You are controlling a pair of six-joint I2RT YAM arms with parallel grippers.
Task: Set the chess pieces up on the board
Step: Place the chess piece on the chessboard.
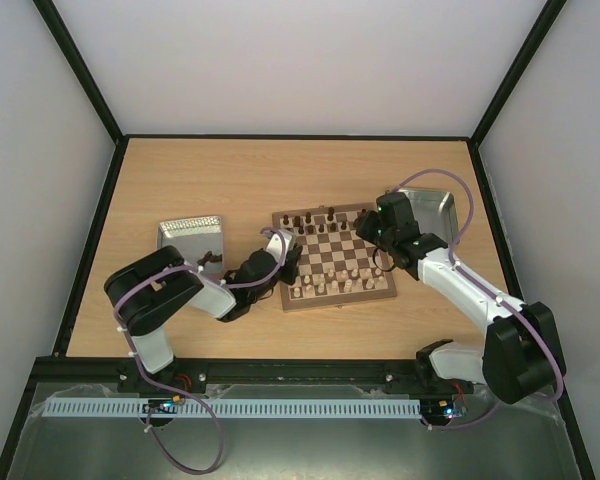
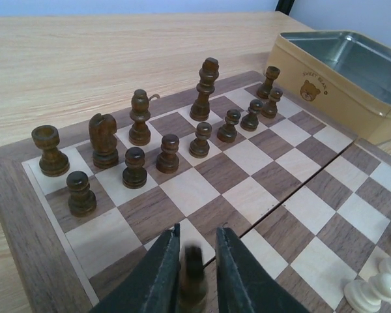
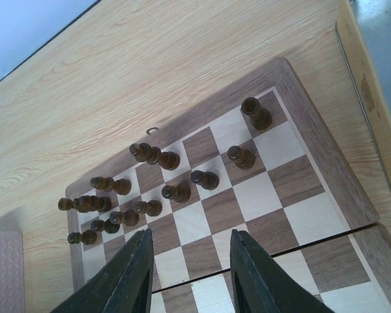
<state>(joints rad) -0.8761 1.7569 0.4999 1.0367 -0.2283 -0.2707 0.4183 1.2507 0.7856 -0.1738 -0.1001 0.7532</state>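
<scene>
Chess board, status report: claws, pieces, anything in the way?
Left claw around a dark piece, grip unclear. Right claw open, empty, above the board. Dark back row has gaps. Nothing seen blocking.

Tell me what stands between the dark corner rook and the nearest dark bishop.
A dark knight, between rook and bishop on the back row; the left wrist view shows it.

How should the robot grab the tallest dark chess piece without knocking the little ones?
Pinch the tallest dark piece on its thin neck under the head, coming straight down from above. It stands upright, taller than everything around it, with a pawn right in front. The squares beside it along the back row look bare, so closing in from those two sides is probably safest.
</scene>
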